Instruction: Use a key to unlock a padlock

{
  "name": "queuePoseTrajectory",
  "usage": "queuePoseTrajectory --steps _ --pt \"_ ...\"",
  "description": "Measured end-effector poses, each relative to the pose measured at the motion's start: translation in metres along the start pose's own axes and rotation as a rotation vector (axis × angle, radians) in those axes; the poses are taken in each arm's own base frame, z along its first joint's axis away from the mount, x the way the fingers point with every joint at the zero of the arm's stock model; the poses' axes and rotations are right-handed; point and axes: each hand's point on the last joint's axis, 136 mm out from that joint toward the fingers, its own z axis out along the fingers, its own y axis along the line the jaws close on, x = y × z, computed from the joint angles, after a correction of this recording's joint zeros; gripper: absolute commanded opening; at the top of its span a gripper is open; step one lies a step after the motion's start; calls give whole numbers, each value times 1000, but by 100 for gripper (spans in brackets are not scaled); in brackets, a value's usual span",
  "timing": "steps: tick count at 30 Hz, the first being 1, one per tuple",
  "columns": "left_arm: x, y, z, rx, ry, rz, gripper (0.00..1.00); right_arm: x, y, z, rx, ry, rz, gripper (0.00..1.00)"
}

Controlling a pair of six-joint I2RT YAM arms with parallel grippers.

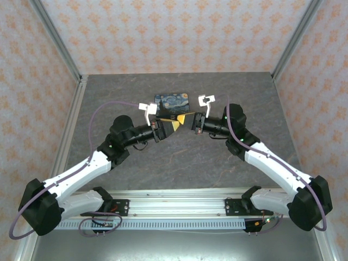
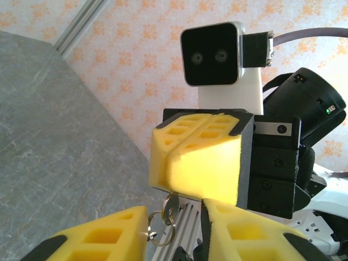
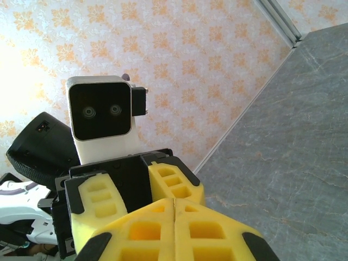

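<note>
Jaws clenched flat together, the right gripper (image 2: 173, 160) pinches the key (image 2: 171, 206). We see its small, pale metal head poking from that gripper's lower seam, with a wire ring (image 2: 162, 232) dangling beneath. Just under that gripper, the left gripper (image 2: 174, 242) stands partly agape around the ring. The key's blade is hidden.

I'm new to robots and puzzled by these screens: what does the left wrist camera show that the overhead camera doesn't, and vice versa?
Left wrist view's extras: a small silvery key on a wire ring, poking out beneath the shut yellow tips of the right pincer, in the gap of the open left pincer.
Overhead view's extras: a dark blue starry-night tin just beyond the pincers, the left arm, the right arm, the mounting rail.
Shared: both pincers close together, the grey table, the patterned walls.
</note>
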Motion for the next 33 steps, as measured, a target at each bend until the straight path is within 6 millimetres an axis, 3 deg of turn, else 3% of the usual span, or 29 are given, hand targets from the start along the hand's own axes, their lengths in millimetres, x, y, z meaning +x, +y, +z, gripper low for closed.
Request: queuePoseTrajectory --steps 11,33 --pt "2 5 2 -3 0 -24 29 2 -3 1 22 -33 7 0" --pt "5 8 3 13 -15 -48 21 -5 -7 1 42 -111 42 0"
